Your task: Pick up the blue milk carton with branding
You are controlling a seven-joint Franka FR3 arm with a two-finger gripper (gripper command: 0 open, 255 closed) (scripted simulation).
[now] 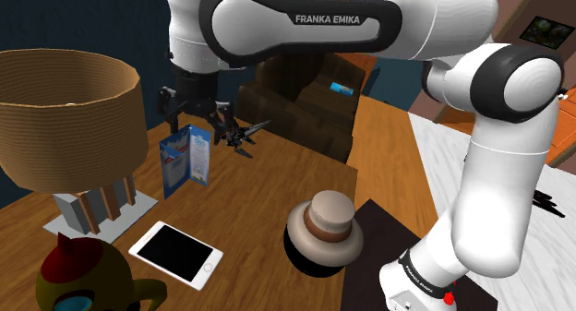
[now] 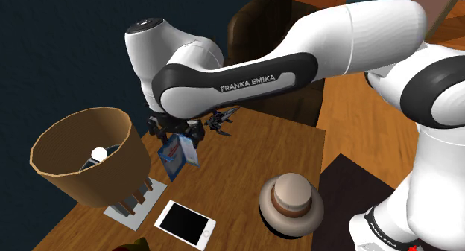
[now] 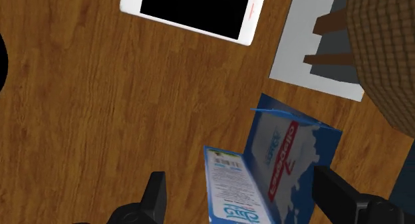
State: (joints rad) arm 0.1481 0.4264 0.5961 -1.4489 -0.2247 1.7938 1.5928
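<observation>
- Jaws: spread. In the wrist view the two black fingers (image 3: 154, 197) stand wide apart with the blue milk carton (image 3: 273, 169) between them. Bare wood shows between one finger and the carton. The other finger is just beside the carton's opposite face, and I cannot tell whether it touches. Nothing is pinched.
- Carton: stands upright on the wooden counter (image 1: 268, 185), directly below the jaws. Its long axis is vertical, in line with the hand's approach. The faces are blue, one side panel is white with print, and red and blue branding shows on the sloped top.
- Key relation: the carton sits off-centre in the gap, nearer one finger. Its top ridge runs roughly across the line from finger to finger. In the shoulder view the fingertips hang about level with the carton's top, not down its sides.
- Judgement: a small sideways shift to centre the carton, a straight descent, then closing should do it. The risk is that the nearer finger catches the gable and tips the carton.
- Just beside the carton: the white lamp base (image 3: 292, 66) on one side and a small black spiky object (image 1: 242, 134) on the other.
- Further out: a white tablet (image 1: 175, 254) with a black screen lies flat on the counter. A round brown hat-shaped item (image 1: 320, 228) sits well apart.
- Farthest: a dark armchair (image 1: 295, 97) beyond the counter's edge.
</observation>
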